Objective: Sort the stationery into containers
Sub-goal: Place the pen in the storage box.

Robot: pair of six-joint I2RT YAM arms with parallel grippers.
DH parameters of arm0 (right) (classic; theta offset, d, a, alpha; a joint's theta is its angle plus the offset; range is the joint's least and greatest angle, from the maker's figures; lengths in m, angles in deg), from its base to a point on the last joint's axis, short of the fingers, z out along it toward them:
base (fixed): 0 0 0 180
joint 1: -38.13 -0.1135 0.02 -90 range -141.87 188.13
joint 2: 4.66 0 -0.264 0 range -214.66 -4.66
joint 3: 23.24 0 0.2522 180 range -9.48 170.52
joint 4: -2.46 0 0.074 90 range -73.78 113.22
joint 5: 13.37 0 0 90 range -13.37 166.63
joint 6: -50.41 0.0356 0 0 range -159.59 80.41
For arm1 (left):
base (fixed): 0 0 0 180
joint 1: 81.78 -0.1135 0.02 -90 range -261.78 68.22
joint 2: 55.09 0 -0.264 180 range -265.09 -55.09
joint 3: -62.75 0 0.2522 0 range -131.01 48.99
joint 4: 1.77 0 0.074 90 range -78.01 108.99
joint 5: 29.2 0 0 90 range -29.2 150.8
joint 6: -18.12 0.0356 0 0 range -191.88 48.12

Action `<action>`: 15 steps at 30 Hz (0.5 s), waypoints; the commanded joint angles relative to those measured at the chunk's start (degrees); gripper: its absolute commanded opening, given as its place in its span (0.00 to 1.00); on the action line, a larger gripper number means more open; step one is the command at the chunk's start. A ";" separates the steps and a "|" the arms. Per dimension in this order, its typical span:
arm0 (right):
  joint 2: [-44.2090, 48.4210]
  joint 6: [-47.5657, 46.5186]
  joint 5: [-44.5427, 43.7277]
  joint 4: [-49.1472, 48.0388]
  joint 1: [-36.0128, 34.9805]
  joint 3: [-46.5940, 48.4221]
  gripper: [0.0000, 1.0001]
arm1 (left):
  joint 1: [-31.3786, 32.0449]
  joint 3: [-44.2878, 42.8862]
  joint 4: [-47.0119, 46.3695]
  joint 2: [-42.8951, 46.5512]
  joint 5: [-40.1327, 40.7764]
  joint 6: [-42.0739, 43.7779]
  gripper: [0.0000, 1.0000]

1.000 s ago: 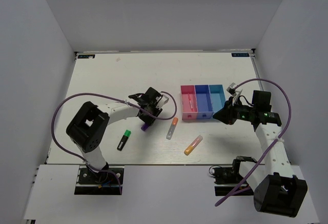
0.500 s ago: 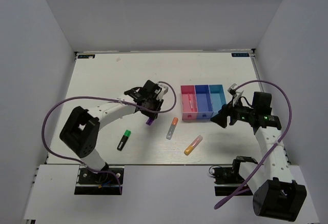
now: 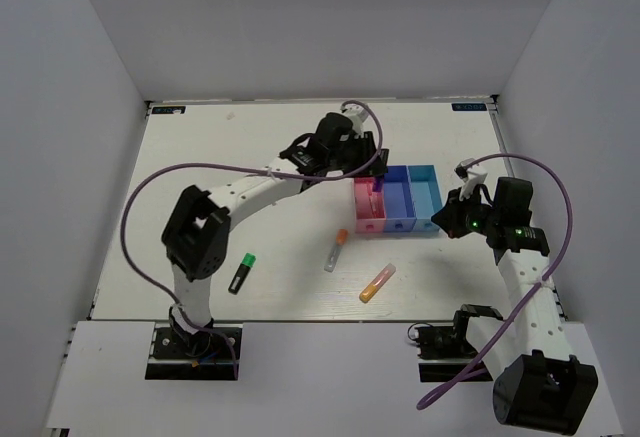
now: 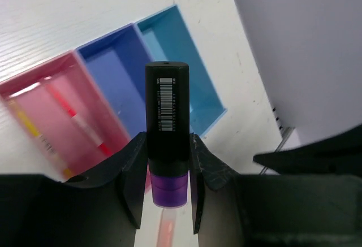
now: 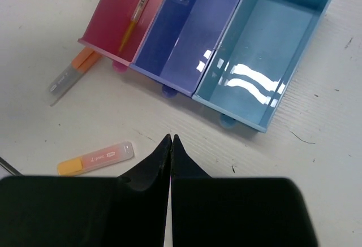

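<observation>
My left gripper (image 3: pixel 374 171) is shut on a black marker with a purple cap (image 4: pixel 167 111) and holds it above the pink bin (image 3: pixel 361 219) and the blue bin (image 3: pixel 398 202), cap pointing down. A thin pink stick (image 4: pixel 79 120) and a yellow stick (image 5: pixel 137 11) lie in the pink bin (image 4: pixel 48 120). The blue bin (image 4: pixel 121 72) and the cyan bin (image 3: pixel 424 189) hold nothing. My right gripper (image 3: pixel 447 219) is shut and empty, just in front of the cyan bin (image 5: pixel 266 49). A grey-orange marker (image 3: pixel 335 250), an orange-pink highlighter (image 3: pixel 377 282) and a green-capped marker (image 3: pixel 241 272) lie on the table.
The table (image 3: pixel 230 157) is white, with grey walls on three sides. The grey-orange marker (image 5: pixel 73 74) and the highlighter (image 5: pixel 96 158) lie to the left of my right gripper (image 5: pixel 171 138). The left arm's purple cable arcs over the left half of the table.
My left gripper has carried the purple-capped marker up and right, from the table's middle to above the pink and blue bins. My right gripper has shifted slightly right and back.
</observation>
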 commanded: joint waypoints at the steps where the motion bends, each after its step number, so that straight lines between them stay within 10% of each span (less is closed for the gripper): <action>1: 1.11 1.54 -2.35 -2.32 0.26 0.61 0.00 | 1.56 -5.15 -5.79 -4.17 -2.41 -7.68 0.00; 9: 1.55 1.81 -4.02 -2.41 0.26 0.79 0.09 | 2.17 -10.60 -10.10 -14.37 -3.03 -13.13 0.07; 15: 1.72 1.54 -3.41 -2.15 0.18 0.88 0.28 | 2.26 -11.40 -8.00 -16.40 -3.20 -13.05 0.43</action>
